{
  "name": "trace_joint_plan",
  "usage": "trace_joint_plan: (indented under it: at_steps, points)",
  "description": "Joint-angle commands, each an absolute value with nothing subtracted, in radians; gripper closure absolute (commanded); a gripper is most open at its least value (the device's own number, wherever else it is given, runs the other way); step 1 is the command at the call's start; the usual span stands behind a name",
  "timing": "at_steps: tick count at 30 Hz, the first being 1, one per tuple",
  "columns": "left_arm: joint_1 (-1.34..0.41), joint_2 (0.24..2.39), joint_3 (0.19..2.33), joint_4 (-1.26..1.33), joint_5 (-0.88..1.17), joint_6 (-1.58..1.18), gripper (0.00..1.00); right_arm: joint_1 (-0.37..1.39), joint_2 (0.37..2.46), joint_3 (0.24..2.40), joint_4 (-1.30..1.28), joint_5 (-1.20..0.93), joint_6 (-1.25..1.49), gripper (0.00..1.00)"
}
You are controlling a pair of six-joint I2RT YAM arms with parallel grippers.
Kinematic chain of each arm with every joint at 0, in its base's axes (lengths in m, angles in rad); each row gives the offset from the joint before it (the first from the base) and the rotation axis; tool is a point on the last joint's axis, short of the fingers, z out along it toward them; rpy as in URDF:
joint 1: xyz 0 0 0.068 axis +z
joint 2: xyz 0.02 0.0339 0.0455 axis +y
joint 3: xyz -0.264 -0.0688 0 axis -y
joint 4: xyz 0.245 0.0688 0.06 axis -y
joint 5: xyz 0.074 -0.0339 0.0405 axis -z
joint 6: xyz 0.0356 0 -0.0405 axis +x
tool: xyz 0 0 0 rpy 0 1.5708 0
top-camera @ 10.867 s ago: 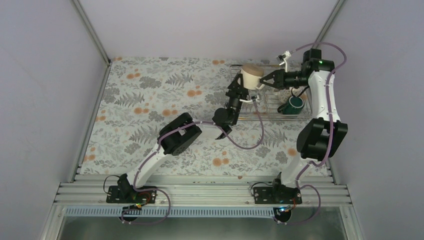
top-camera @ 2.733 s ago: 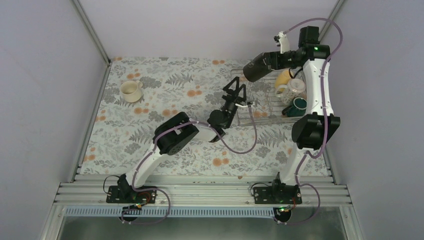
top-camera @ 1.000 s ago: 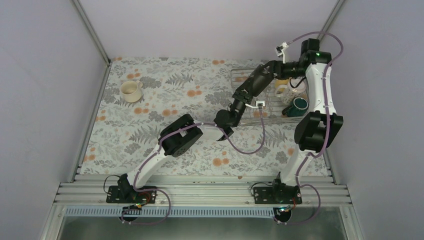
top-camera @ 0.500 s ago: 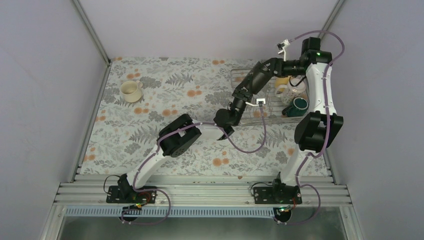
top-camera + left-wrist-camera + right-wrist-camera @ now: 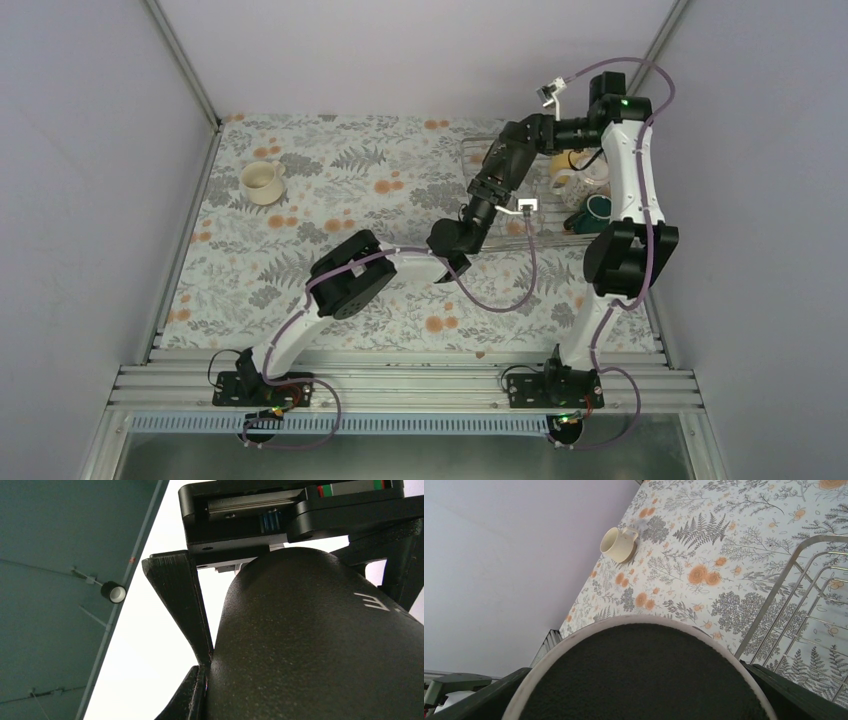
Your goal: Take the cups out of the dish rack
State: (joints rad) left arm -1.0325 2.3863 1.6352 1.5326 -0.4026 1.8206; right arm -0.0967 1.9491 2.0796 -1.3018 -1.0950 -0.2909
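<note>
The black cup (image 5: 500, 162) hangs in the air over the left end of the dish rack (image 5: 545, 215), between both grippers. My left gripper (image 5: 487, 188) reaches up from below and is shut on the cup's wall; one finger (image 5: 192, 695) presses against the black cup (image 5: 310, 645). My right gripper (image 5: 516, 146) comes from the right, its fingers spread wide either side of the cup's white-rimmed base (image 5: 639, 675). An orange-yellow cup (image 5: 565, 160), a pale cup (image 5: 596, 172) and a dark green cup (image 5: 597, 207) sit in the rack's right end.
A cream cup (image 5: 262, 182) stands upright on the floral table at the far left, and that cream cup (image 5: 616, 544) also shows in the right wrist view. The rack's wire rim (image 5: 819, 595) lies below right. Walls enclose the table.
The left gripper has closed on the black cup. The right gripper's jaws have widened around it, and the right arm has shifted slightly up and to the left.
</note>
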Motion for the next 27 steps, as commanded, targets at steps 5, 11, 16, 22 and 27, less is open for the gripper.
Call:
trace_joint_plan:
  at_steps: [5, 11, 16, 22, 27]
  points:
    - [-1.04, 2.296, 1.615, 1.832, -0.354, 1.841, 0.98, -0.131, 1.992, 2.166, -1.284, -1.032, -0.321, 0.0]
    - [-1.04, 2.296, 1.58, 1.832, -0.357, 1.847, 0.98, -0.19, 1.989, 2.197, -1.284, -1.098, -0.296, 0.0]
    - [-1.04, 2.283, 1.55, 1.832, -0.365, 1.842, 0.98, -0.244, 1.983, 2.225, -1.284, -1.148, -0.287, 0.0]
    - [-1.03, 2.264, 1.542, 1.833, -0.367, 1.9, 0.98, -0.272, 1.981, 2.243, -1.275, -1.048, -0.305, 0.0]
    - [-0.998, 2.146, 1.467, 1.83, -0.385, 1.958, 0.98, -0.267, 1.951, 2.253, -1.266, -0.905, -0.363, 0.0]
